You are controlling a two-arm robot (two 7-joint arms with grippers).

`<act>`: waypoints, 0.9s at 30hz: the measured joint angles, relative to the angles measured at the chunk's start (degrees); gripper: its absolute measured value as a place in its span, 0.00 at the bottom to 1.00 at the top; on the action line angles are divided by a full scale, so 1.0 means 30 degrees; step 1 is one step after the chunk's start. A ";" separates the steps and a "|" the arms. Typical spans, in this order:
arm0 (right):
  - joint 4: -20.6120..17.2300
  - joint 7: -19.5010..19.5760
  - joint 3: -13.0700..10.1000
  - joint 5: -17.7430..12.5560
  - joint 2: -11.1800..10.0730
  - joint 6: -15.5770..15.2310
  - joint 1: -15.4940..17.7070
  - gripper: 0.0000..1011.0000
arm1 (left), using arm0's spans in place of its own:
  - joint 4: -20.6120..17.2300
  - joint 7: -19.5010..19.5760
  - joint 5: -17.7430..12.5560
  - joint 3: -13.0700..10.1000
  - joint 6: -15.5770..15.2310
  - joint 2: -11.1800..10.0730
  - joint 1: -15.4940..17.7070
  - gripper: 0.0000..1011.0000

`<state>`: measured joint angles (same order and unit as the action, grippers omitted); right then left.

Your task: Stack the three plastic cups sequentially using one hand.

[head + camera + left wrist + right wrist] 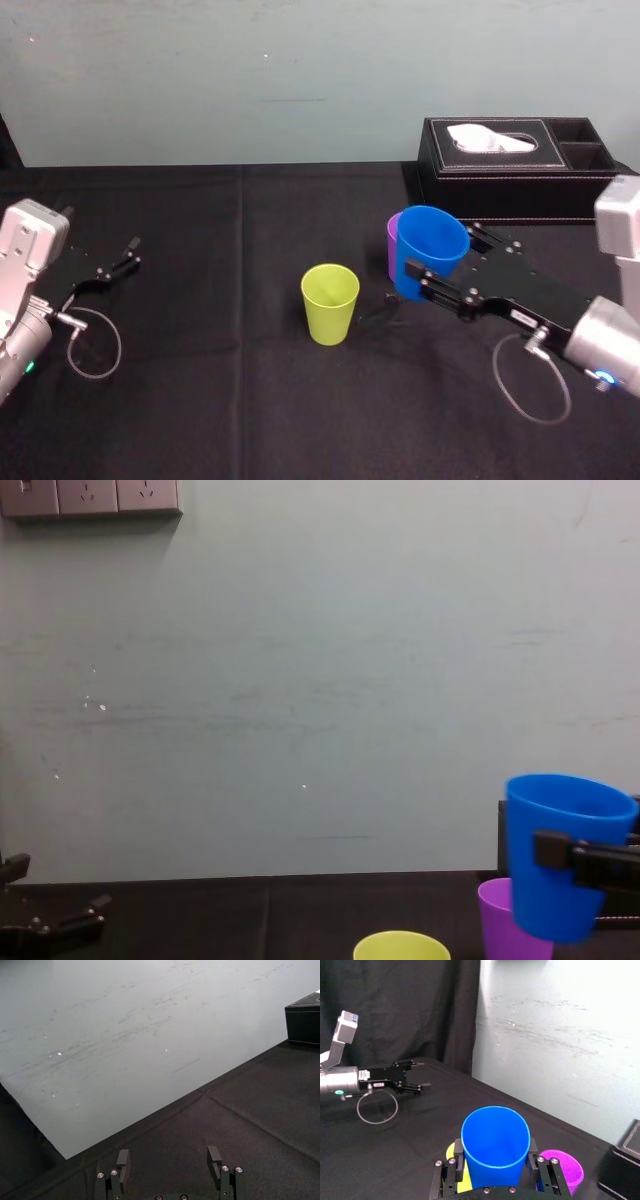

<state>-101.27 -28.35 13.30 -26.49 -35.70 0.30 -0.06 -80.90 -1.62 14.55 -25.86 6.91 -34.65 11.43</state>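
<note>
My right gripper [440,258] is shut on the blue cup [430,250], one finger on each side of its wall, and holds it upright above the black table. In the right wrist view the blue cup [495,1147] stands between the fingers [457,1165]. The purple cup [392,240] stands just behind and beside it, partly hidden; the chest view shows the purple cup [495,920] lower than the blue cup [560,850]. The yellow-green cup [330,300] stands alone at the table's middle, left of the blue one. My left gripper [128,255] rests open at the far left.
A black tissue box [510,165] with side compartments stands at the back right by the wall. The table is covered with a black cloth [220,400]. Cable loops hang by both wrists. The left wrist view has the left gripper [168,1160] over bare cloth.
</note>
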 joint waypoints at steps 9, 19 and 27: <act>0.0170 0.0371 0.1496 0.0757 0.0731 -0.1057 -0.1663 0.71 | 0.0000 0.0001 0.0000 0.0000 0.0001 -0.0001 0.0000 1.00; 0.0771 0.0475 0.2760 0.1377 0.1412 -0.1778 -0.2893 0.71 | -0.0001 0.0000 -0.0001 0.0000 0.0001 0.0000 0.0001 1.00; 0.1279 0.0562 0.3392 0.1788 0.1863 -0.2055 -0.3542 0.71 | 0.0000 0.0000 0.0000 0.0000 0.0000 0.0000 0.0001 1.00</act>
<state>-97.43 -26.66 23.48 -21.13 -30.11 -5.87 -10.68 -80.90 -1.62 14.55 -25.86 6.91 -34.65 11.43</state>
